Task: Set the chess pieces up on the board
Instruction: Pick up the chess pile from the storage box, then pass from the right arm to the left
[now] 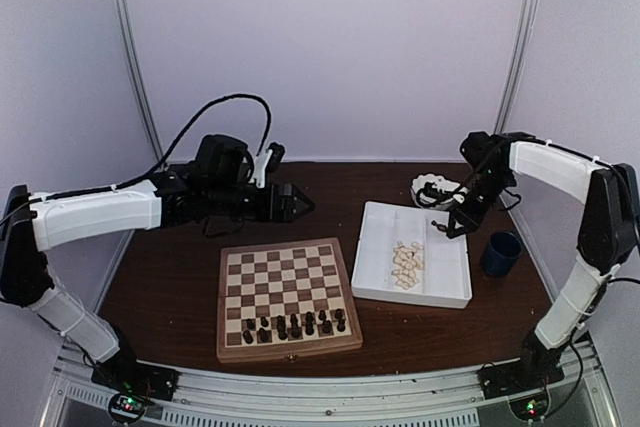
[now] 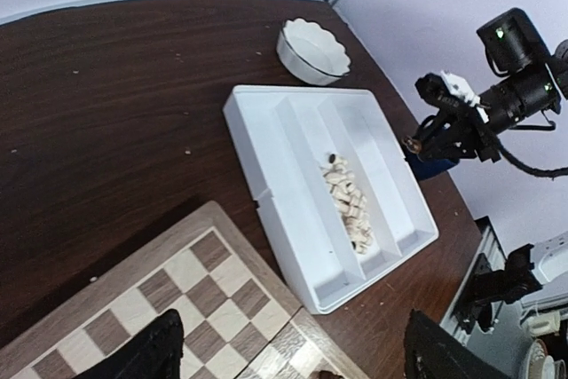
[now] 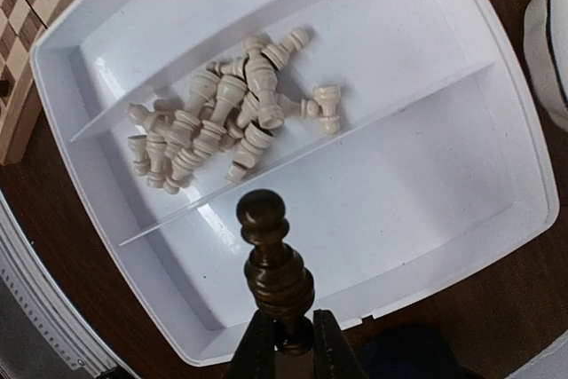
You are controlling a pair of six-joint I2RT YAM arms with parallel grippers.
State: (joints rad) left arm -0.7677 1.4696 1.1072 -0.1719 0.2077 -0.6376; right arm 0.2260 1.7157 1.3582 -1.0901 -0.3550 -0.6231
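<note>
The board [image 1: 285, 272] lies in the middle of the table, with several dark brown chess pieces [image 1: 295, 325] standing on its near rows. A heap of cream pieces [image 1: 407, 262] lies in the middle compartment of the white tray [image 1: 445, 272]. My right gripper [image 3: 288, 343] hangs over the tray's far right side, shut on the base of a dark brown piece [image 3: 273, 259] whose round head sticks out ahead of the fingers. My left gripper [image 1: 300, 202] hovers beyond the board's far edge. It is open, its fingertips [image 2: 155, 352] wide apart with nothing between them.
A white scalloped bowl [image 1: 432, 187] stands behind the tray. A dark blue cup [image 1: 500, 252] stands to the tray's right, close under my right arm. Pale lavender walls close in the table at the back and sides.
</note>
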